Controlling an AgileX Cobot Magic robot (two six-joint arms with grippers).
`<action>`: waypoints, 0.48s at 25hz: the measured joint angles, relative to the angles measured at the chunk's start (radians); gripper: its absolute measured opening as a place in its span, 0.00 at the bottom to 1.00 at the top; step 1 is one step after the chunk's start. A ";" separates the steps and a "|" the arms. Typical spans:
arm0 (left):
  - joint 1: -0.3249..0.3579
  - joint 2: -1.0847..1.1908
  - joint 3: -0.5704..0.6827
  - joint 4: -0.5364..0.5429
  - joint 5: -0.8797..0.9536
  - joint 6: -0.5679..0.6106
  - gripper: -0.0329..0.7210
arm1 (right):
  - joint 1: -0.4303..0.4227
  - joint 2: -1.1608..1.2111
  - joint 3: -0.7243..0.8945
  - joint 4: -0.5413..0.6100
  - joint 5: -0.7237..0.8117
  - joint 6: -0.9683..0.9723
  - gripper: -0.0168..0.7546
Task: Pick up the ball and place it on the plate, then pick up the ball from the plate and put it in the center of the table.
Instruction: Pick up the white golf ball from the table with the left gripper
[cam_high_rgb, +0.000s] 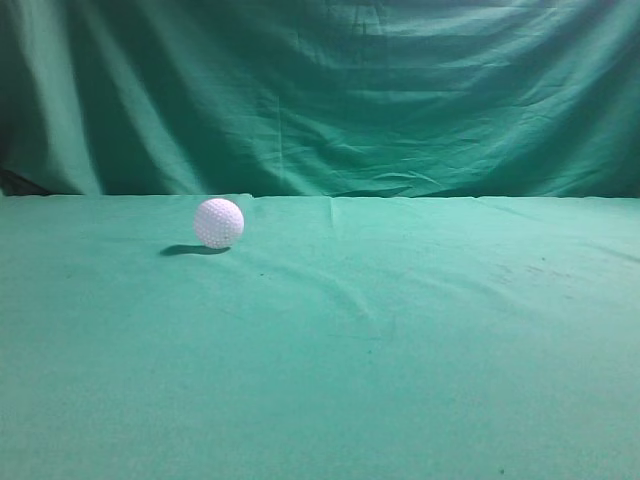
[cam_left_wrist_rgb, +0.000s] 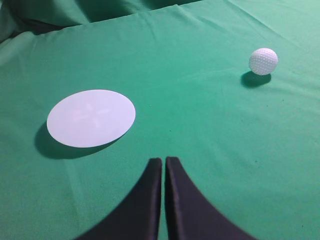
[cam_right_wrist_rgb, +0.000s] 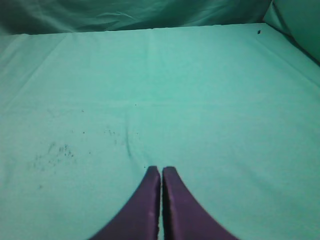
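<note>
While your left gripper (cam_left_wrist_rgb: 164, 161) hangs above the table (cam_left_wrist_rgb: 200, 130) with its 2 dark fingers (cam_left_wrist_rgb: 145, 200) pressed together on nothing, the right gripper (cam_right_wrist_rgb: 161, 170) is likewise closed and empty over bare, faintly speckled cloth. Look out from the left fingertips and you find the plate (cam_left_wrist_rgb: 91, 118), a flat pale disc, lying near them to the left, while the ball (cam_left_wrist_rgb: 263, 61) rests on the cloth well apart from it, farther out to the right. From the exterior view you see only the ball (cam_high_rgb: 218, 222), left of centre near the table's far edge, before the draped backdrop (cam_high_rgb: 330, 90).
</note>
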 joint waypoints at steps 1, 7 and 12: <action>0.000 0.000 0.000 0.000 0.000 0.000 0.04 | 0.000 0.000 0.000 0.000 0.000 0.000 0.02; 0.000 0.000 0.000 0.000 0.000 0.000 0.04 | 0.000 0.000 0.000 0.000 0.000 0.000 0.02; 0.000 0.000 0.000 0.000 0.000 0.000 0.04 | 0.000 0.000 0.000 0.000 0.000 0.000 0.02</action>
